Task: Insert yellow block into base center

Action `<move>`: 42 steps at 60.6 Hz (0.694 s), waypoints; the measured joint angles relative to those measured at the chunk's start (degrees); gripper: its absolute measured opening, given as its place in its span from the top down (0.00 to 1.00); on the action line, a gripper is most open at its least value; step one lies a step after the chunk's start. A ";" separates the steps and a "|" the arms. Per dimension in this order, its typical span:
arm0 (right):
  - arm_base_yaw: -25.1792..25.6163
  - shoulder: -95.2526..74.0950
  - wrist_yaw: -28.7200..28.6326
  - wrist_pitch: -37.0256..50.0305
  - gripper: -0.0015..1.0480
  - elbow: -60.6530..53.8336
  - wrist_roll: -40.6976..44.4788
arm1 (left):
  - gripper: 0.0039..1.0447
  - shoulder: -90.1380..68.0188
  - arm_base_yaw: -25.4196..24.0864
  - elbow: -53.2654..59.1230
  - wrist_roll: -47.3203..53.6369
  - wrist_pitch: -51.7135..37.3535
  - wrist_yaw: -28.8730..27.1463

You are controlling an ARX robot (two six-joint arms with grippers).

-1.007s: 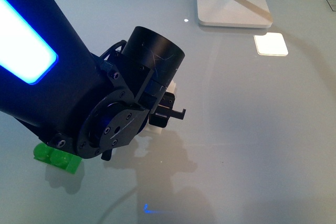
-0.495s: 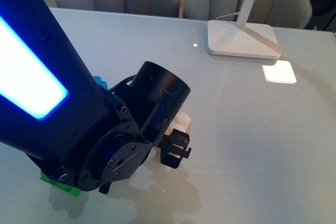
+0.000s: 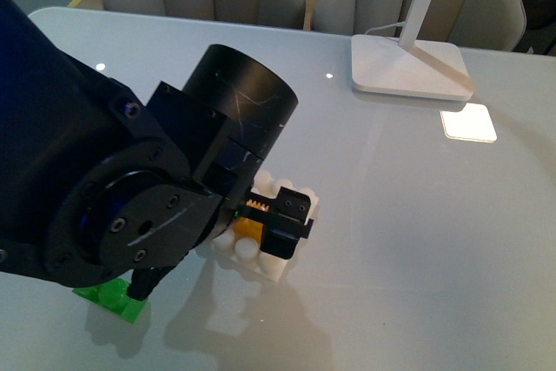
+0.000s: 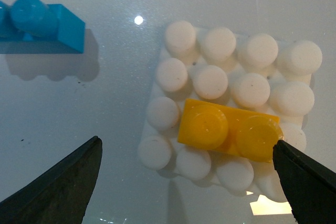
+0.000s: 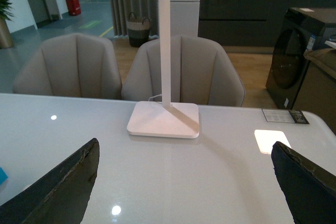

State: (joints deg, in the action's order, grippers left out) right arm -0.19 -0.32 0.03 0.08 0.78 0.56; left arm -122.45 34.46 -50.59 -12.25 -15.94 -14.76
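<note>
Both jaws released; yellow block sits on base, on two of its middle studs; left gripper should withdraw.

The left arm fills the near left of the front view, its wrist angled downward. The left tool hangs low with its two dark fingers spread wide apart, holding nothing. The right tool is likewise spread wide and empty

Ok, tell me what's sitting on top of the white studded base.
The yellow block sits on the base, covering two of the middle studs. Nothing else is on it. The studs beneath the block are hidden, so how fully it is pressed down cannot be seen.
</note>
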 joint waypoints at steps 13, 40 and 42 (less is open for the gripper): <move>0.00 0.00 0.00 0.00 0.08 0.00 0.00 | 0.07 10.23 -4.55 6.84 0.09 -2.80 1.42; 0.00 0.00 0.02 0.00 0.08 0.00 0.00 | 0.07 39.12 -27.04 30.08 2.75 -10.69 13.84; 0.00 0.00 0.00 0.00 0.08 0.00 0.00 | 0.08 38.75 -27.21 30.88 3.54 -12.44 12.96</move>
State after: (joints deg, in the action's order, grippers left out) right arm -0.19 -0.32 0.03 0.08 0.78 0.56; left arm -83.70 7.25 -19.70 -8.71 -28.38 -1.80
